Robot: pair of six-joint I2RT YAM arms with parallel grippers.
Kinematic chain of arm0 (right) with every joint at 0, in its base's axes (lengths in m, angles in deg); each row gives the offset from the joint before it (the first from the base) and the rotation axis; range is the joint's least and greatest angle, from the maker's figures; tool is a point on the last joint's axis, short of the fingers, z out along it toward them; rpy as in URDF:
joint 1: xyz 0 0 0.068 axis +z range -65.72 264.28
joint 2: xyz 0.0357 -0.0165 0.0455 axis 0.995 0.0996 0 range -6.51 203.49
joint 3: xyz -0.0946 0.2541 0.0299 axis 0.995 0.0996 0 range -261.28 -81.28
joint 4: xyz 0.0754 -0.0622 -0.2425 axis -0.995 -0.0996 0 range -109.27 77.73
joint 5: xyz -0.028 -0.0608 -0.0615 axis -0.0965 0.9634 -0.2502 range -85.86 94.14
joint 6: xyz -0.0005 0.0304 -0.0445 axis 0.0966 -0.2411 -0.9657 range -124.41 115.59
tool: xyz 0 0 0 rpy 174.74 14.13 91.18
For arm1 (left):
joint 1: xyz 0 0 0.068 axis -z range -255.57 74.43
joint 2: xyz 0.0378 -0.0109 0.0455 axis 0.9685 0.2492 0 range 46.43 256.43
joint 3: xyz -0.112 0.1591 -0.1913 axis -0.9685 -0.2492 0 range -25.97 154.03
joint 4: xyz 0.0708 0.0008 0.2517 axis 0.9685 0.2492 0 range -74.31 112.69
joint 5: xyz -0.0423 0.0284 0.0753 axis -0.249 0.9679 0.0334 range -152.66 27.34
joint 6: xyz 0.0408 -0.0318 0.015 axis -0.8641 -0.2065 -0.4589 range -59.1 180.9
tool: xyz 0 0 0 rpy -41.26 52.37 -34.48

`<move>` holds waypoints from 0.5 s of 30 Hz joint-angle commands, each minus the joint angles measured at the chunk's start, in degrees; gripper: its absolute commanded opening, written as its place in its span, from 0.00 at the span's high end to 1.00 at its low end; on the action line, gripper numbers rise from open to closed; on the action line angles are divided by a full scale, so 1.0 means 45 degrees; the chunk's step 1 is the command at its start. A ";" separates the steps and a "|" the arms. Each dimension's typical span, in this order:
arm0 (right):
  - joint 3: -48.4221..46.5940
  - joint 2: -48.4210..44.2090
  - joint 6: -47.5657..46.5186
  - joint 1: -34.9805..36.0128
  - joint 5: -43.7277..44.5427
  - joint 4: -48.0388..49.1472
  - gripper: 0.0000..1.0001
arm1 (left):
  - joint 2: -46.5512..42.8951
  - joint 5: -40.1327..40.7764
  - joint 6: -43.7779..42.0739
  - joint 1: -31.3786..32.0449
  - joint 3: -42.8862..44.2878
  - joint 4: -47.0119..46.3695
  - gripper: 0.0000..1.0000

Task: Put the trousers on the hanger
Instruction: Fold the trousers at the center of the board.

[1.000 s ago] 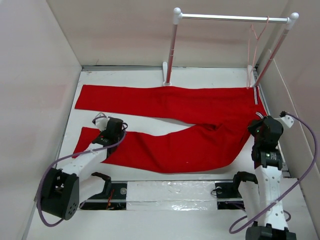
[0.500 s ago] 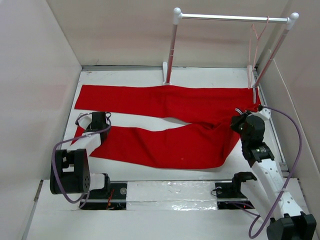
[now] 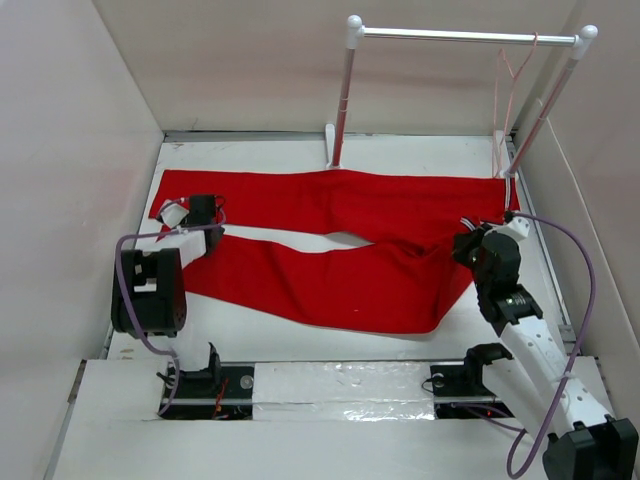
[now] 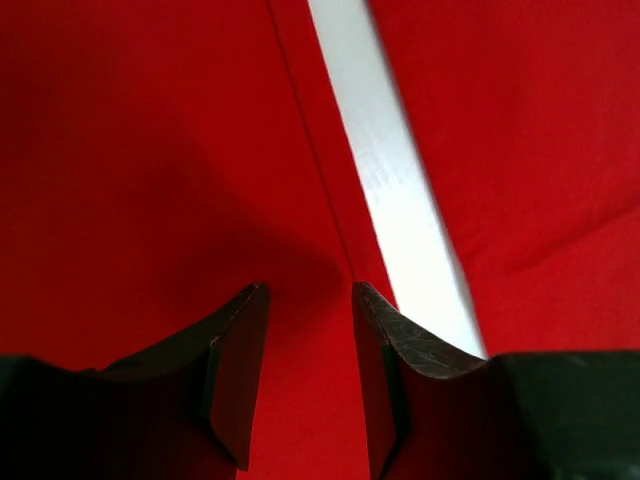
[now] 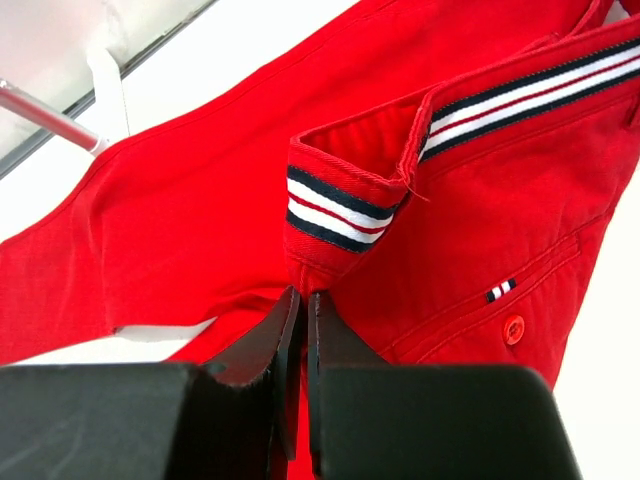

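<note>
The trousers (image 3: pixel 350 290) lie spread on the white tabletop (image 3: pixel 300 340), with the legs running left and the waist at the right. The upper leg is flat along the far edge. The lower leg bows toward the near side, and a sliver of bare tabletop shows between them.

The right end effector (image 3: pixel 468 245) sits at the waist, clenched on the trousers. In the right wrist view its tips (image 5: pixel 302 298) are pressed nearly together on red cloth just under a turned-up fold of the striped waistband (image 5: pixel 335 210). A red button (image 5: pixel 514 329) shows to the right of the fold.

The left end effector (image 3: pixel 205 208) is at the cuff end, over the gap between the legs. It is released: its fingers (image 4: pixel 240 370) stand apart above the cloth, with a leg's edge and the white strip of tabletop showing beyond them.

The hanger (image 3: pixel 510 75) hangs from the bar (image 3: pixel 460 37) of the rack at its right end, close to the slanted right post and above the waist corner, its lower end reaching down to the cloth's far edge. The rack's left post (image 3: pixel 340 110) stands just behind the upper leg. Plain walls (image 3: pixel 60 150) close in the left, far and right sides.
</note>
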 commanded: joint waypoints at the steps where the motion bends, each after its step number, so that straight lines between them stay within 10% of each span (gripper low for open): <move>1: -0.0317 -0.0200 -0.0143 0.0293 0.0182 0.0879 1.00 | 0.1086 0.0657 0.0114 0.0050 0.1237 0.1168 0.64; 6: -0.0356 -0.0375 -0.0221 0.0411 0.0260 0.0801 1.00 | 0.0644 0.1519 0.0095 0.0597 0.2784 0.2614 0.64; 15: -0.0376 -0.0922 -0.0514 0.0977 0.1119 0.0938 0.99 | -0.4124 0.0642 0.0290 -0.1352 -0.0865 0.2652 0.66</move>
